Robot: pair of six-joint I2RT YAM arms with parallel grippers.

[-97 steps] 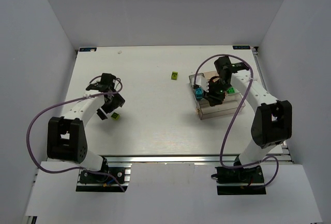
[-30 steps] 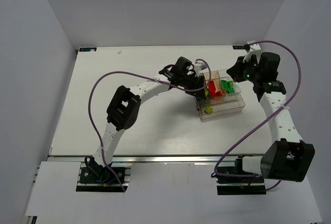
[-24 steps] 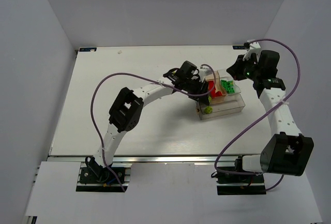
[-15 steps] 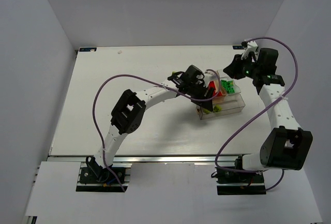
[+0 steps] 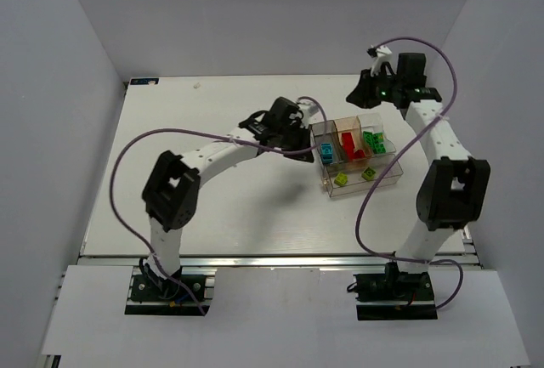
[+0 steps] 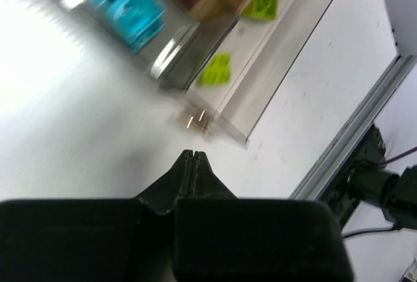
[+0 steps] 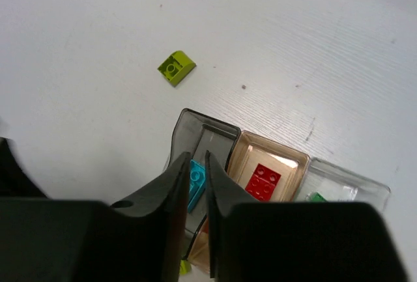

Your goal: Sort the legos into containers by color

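Left wrist view: my left claw (image 6: 191,159) is pinched tight shut and has nothing in it. It sits just off the left side of the box (image 5: 364,187). One loose yellow-green brick (image 7: 176,68) lies on the table (image 7: 339,28), just past the box's far left corner. It is turned cornerwise to the box walls. In the top view I cannot see it, and I think my left arm hides it. So I judge the left claw is the nearer one. In the box's long front part two yellow-green bricks (image 5: 340,179) already lie, and that is where I think this one belongs. My right claw (image 7: 199,165) hangs above the box's far side, open just a crack and holding nothing.
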